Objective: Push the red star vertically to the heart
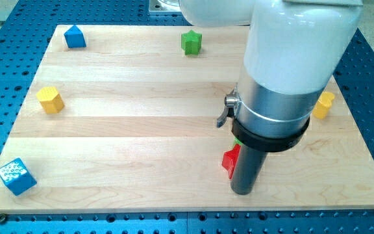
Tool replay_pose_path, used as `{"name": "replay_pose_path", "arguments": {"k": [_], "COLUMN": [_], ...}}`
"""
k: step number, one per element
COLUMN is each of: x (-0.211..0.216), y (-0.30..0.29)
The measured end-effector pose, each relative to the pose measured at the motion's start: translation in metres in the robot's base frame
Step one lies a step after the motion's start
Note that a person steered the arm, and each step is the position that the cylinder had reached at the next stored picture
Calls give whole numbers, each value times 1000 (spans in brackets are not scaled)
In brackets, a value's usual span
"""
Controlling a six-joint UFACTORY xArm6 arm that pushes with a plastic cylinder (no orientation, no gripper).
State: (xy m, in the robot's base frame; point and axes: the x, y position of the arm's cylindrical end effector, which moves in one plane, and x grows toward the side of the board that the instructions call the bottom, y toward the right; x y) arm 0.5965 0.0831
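The red star [230,160] lies near the bottom edge of the wooden board [141,143], at the view's right of centre, half hidden behind the dark rod. My tip [243,192] stands just to the view's right of the red star and slightly below it, apparently touching it. The arm has no gripper, so nothing opens or closes here; the rod only pushes.

You judge the push to be in hand, with contact made or about to be made. A sliver of green [237,140] shows just above the red star; whether this is the heart you cannot tell, since the arm covers it. The next move calls for the tip to get below the red star and drive it upward.

Count:
- one red star
- one green star [191,42]
- two blue blocks [74,37] [16,176]
- two yellow blocks [50,99] [324,104]
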Motion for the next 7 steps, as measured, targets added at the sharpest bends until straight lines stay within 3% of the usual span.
{"name": "replay_pose_path", "arguments": {"k": [2, 3, 6, 7], "x": [0, -30, -37, -49], "y": [-74, -42, 127, 133]}}
